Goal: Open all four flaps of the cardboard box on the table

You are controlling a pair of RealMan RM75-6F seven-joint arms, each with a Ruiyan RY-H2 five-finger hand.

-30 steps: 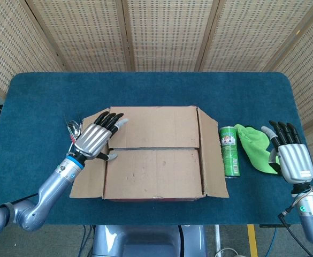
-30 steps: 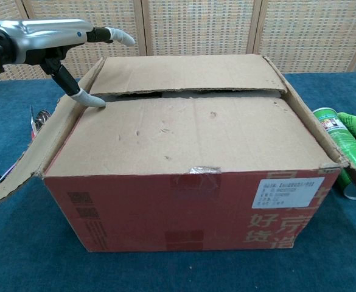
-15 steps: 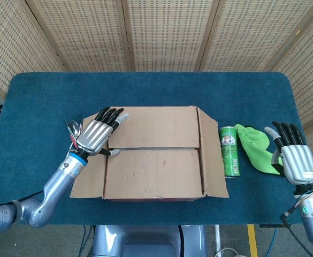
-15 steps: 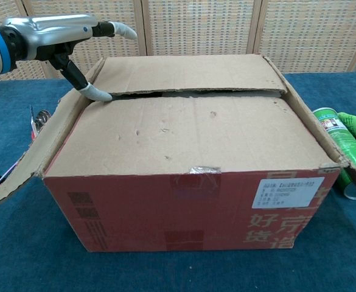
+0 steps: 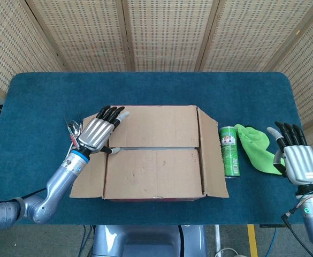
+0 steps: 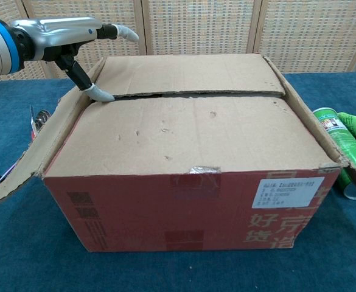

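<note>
Cardboard box (image 5: 153,158): centre of frame on blue desk (image 5: 49,96); two long top flaps lying shut, side flaps splayed outward. Right hand (image 5: 296,158): lower right, fingers spread, holding nothing, apart from box. Green can (image 5: 229,151) and green cloth (image 5: 255,144): right of box. Left hand (image 5: 97,132): fingers extended over box's upper-left corner, thumb tip at the flap seam, nothing grasped

A: Lighting's pretty even and bright in both views, looks like soft overhead light. No harsh glare anywhere.

B: Yep, shadows are faint, everything's sharp. Chest view bends a little toward the edges, no motion blur.
</note>
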